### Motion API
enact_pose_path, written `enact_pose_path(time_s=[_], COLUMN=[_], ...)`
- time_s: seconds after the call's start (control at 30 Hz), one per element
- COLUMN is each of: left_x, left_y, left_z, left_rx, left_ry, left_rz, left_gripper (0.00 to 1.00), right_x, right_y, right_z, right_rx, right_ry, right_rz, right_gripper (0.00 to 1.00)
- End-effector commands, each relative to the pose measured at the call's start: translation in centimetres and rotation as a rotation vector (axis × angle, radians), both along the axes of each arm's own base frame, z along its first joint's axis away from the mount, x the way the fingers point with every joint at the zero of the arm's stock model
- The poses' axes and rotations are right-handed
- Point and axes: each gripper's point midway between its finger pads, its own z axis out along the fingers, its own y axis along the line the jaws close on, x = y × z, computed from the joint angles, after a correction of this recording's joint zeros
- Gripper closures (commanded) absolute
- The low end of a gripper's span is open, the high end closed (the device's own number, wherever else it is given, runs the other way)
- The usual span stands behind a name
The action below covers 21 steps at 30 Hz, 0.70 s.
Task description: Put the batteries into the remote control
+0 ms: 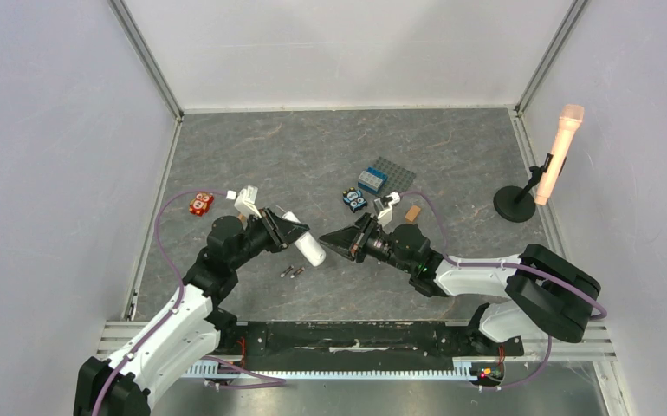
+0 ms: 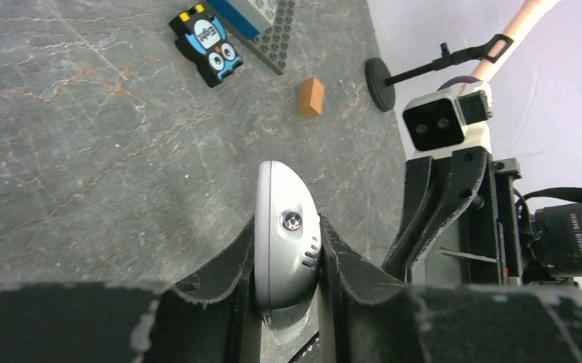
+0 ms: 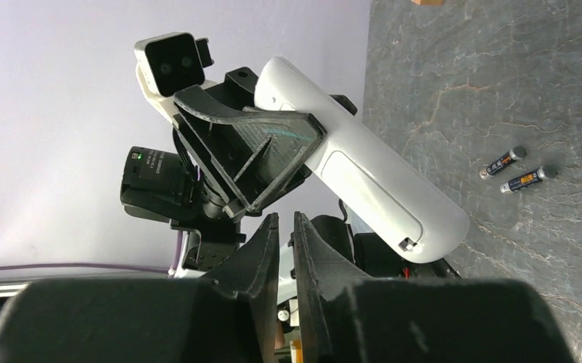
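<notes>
My left gripper (image 1: 285, 230) is shut on the white remote control (image 1: 309, 247) and holds it tilted above the table. In the left wrist view the remote's rounded end (image 2: 285, 227) sits clamped between the fingers. The right wrist view shows its plain back (image 3: 363, 170) with the cover outline. Two batteries (image 1: 291, 272) lie side by side on the table just below the remote; they also show in the right wrist view (image 3: 516, 170). My right gripper (image 1: 337, 242) is shut and empty, facing the remote's lower end, apart from it. Its fingers (image 3: 269, 234) stand almost together.
An orange-brown block (image 1: 412, 213), a black-and-blue toy (image 1: 354, 200) and a blue brick on a grey plate (image 1: 382, 178) lie behind the right gripper. A red toy (image 1: 200, 204) lies at the left. A microphone on a stand (image 1: 555, 160) stands at the right wall.
</notes>
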Motion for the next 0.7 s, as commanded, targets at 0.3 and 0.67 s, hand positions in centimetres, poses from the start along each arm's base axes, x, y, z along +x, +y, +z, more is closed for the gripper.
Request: enact_pose_path(time_s=[0.3,0.67], left_x=[1.0,0.8], left_y=[0.3,-0.2], left_z=[2.3,3.0], left_rx=[0.013,-0.023], left_ry=[-0.099,-0.111], left_rz=[0.028,0.004], left_gripper=[0.98,0.98], right_x=[0.5,-0.4], right_y=[-0.5,0.5], right_z=[-2.2,-2.6], right_rx=[-0.149,-0.136], right_ry=[0.082,0.114], right_rz=[-0.036,0.005], right_gripper=[0.70,0.62])
